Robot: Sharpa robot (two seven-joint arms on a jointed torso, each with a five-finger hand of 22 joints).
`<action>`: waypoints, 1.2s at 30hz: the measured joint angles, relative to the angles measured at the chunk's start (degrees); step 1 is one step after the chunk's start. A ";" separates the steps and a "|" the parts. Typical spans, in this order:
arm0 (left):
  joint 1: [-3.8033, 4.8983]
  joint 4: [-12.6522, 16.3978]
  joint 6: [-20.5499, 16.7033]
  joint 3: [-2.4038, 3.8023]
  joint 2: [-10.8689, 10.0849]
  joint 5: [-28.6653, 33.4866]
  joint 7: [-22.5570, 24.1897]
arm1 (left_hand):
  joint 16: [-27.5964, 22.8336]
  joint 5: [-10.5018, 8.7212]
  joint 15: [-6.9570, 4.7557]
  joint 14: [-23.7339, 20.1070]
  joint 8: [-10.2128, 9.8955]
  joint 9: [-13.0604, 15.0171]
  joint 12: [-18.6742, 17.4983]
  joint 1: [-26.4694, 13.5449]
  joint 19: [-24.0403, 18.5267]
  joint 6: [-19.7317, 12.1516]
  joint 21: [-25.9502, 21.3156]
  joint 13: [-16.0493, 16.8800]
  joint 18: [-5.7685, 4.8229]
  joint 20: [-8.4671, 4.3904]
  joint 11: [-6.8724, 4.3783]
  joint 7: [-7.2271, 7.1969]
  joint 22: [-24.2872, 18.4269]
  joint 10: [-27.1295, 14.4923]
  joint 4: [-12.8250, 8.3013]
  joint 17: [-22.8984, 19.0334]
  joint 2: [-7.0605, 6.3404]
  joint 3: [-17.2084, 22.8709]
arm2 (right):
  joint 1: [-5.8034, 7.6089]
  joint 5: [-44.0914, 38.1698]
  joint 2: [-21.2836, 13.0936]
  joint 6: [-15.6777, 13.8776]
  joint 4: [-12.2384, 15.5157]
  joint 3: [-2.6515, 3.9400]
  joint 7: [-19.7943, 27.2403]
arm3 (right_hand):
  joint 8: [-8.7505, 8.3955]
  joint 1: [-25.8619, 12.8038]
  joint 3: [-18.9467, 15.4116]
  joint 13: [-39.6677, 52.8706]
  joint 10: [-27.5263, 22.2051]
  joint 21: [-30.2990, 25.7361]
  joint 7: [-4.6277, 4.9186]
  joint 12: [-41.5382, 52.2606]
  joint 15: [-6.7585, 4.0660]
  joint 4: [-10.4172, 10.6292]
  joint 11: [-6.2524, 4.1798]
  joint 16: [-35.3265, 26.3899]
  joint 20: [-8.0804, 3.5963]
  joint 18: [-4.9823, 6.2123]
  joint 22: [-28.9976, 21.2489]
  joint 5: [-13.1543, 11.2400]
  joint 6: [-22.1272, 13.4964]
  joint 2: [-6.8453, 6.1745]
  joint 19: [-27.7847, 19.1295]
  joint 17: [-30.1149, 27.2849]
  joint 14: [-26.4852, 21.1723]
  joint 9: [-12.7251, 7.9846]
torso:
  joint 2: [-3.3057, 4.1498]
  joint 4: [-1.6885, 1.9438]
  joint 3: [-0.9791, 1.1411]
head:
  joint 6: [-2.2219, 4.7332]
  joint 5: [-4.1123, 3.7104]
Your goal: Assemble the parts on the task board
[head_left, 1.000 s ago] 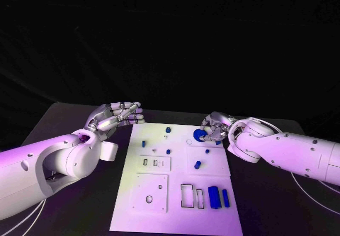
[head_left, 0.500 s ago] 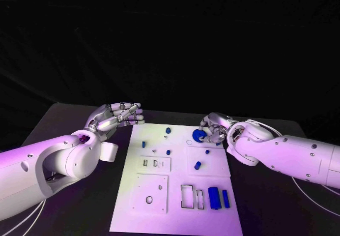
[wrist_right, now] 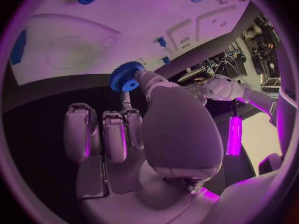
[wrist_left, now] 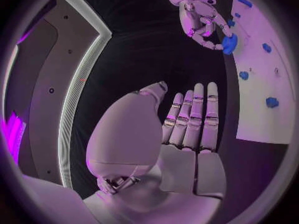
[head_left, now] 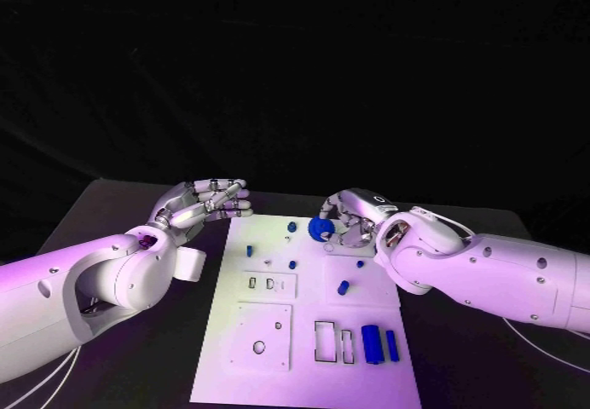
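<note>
Above the task board (head_left: 308,298), blue gear (head_left: 321,227) pinched by right robot hand (head_left: 348,223), left robot hand (head_left: 203,203) empty, fingers extended.

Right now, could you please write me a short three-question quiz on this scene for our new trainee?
1. True or false: the right hand holds a blue gear above the task board.
2. The left hand is: A) pressing a part into the board; B) empty, beside the board's far left corner; C) holding the gear.
3. Fill in: the two long blue bars stand at the board's near ______ corner, seen from the robot.

Key
1. True; the right wrist view shows the gear pinched at the fingertips.
2. B.
3. Right.
</note>
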 measured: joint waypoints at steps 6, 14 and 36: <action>0.00 -0.06 0.09 0.00 0.12 0.00 -0.02 | 0.00 0.00 0.00 0.00 0.00 0.00 0.00 0.00 0.00 0.00 0.00 0.00 0.00 0.00 0.00 0.00 0.00 0.00 0.00 0.00 0.00 0.00 | -0.45 -5.33 3.70 -0.81 -0.12 -0.06 -0.83 | -0.30 -0.53 2.50 0.00 0.00 0.00 0.00 0.00 0.00 -0.46 0.00 0.00 -0.19 0.00 -0.01 -2.16 0.00 -0.53 0.20 0.00 0.00 0.00 | 0.07 0.07 -0.03 | 0.01 0.16; 0.00 -0.15 0.15 0.00 0.23 0.00 -0.02 | 0.00 0.00 0.00 0.00 0.00 0.00 0.00 0.00 0.00 0.00 0.00 0.00 0.00 0.00 0.00 0.00 0.00 0.00 0.00 -0.01 0.00 0.00 | -1.55 -9.61 7.68 -1.44 -3.07 -0.15 -2.26 | -0.69 -0.61 3.05 0.04 0.00 0.00 0.00 0.00 0.00 -0.70 0.00 0.00 -0.19 0.00 -0.01 -2.38 0.01 -0.61 0.20 0.00 0.00 0.00 | 0.10 0.12 -0.08 | 0.00 0.18; 0.00 -0.19 0.32 0.01 0.52 0.00 -0.02 | 0.00 0.00 0.00 0.00 0.00 0.01 0.00 0.00 0.00 0.00 0.00 0.00 0.00 0.00 0.00 0.00 0.01 0.00 0.00 -0.02 0.00 -0.01 | -3.40 -13.35 12.45 -1.07 -9.30 -0.35 -3.71 | -1.57 -1.20 3.59 0.03 -0.01 0.00 0.53 0.00 0.01 -0.81 0.00 0.00 -0.18 0.00 0.02 -2.77 0.66 -1.21 0.20 -0.01 0.00 0.04 | 0.10 0.01 0.08 | -0.16 0.60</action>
